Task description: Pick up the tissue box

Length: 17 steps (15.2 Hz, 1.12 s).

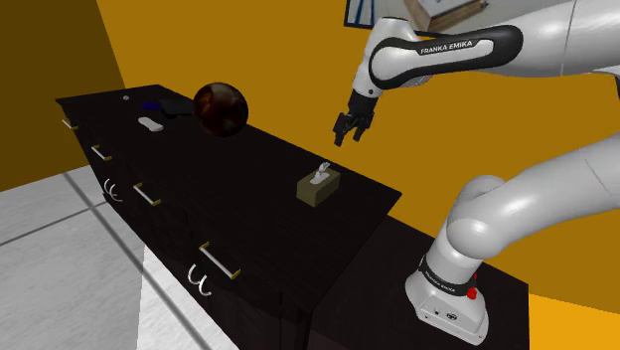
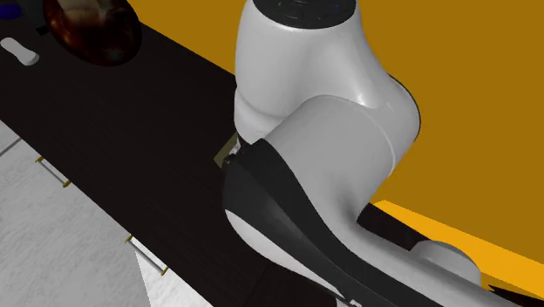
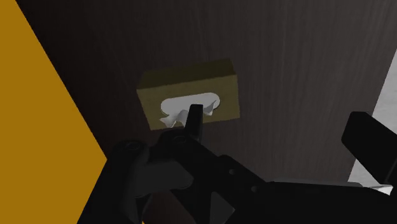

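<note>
Well, my fingers (image 1: 346,137) hang in the air above the dark counter (image 1: 248,214), spread wide apart, with nothing between them. I have hold of nothing. In the wrist view one fingertip (image 3: 195,118) stands in front of the tissue box (image 3: 191,92) and the other fingertip (image 3: 364,130) is far to the side of it, over bare counter, so the box shows only partly in the gap.

The tissue box is olive coloured, with a white tissue (image 3: 189,108) coming out of the slot on top. It lies flat on the counter, on the part near my stand (image 1: 437,261) and apart from the other things. In the shoulder view it is below my fingers and a little to that view's left, and we do not touch.

Farther along the counter a dark glossy ball (image 1: 220,109) rests, and beyond it a small white object (image 1: 150,124). Behind the counter is an orange wall (image 1: 288,60).
</note>
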Each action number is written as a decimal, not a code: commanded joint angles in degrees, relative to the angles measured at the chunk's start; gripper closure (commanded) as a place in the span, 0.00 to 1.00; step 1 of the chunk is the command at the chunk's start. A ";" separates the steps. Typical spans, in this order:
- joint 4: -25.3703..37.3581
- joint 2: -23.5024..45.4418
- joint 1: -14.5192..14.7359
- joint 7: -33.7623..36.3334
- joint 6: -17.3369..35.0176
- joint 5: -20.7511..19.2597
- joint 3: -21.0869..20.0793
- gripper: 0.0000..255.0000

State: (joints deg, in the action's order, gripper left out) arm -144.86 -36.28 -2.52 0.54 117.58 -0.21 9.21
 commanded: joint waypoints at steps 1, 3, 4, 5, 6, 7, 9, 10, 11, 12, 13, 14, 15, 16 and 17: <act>-1.72 3.17 -0.06 0.50 5.82 1.78 1.44 0.00; -2.40 6.76 0.23 0.55 10.79 3.97 2.95 0.00; -2.60 8.68 0.51 0.41 13.24 5.27 3.75 0.00; -2.70 10.68 0.87 0.13 15.66 6.74 4.59 0.00; -2.71 12.74 1.35 -0.30 18.03 8.40 5.47 0.00; -2.62 14.88 1.94 -0.90 20.34 10.29 6.41 0.00; -2.10 19.35 3.48 -2.77 24.68 14.92 8.44 0.00; -1.66 21.68 4.42 -4.10 26.67 17.74 9.51 0.00; -1.08 24.09 5.42 -5.74 28.49 20.99 10.57 0.00; -0.35 26.56 6.47 -7.71 30.10 24.67 11.62 0.00; 0.55 29.12 7.48 -10.02 31.46 28.79 12.58 0.00; 1.62 31.74 8.37 -12.62 32.54 33.31 13.38 0.00; 1.83 32.24 8.36 -13.15 32.70 34.20 13.35 0.00; 1.78 32.96 8.49 -14.20 33.23 35.39 13.34 0.00; 1.74 33.69 8.65 -15.29 33.73 36.63 13.35 0.00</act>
State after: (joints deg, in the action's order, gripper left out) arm -143.26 -3.44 5.93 -13.61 150.80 34.85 22.43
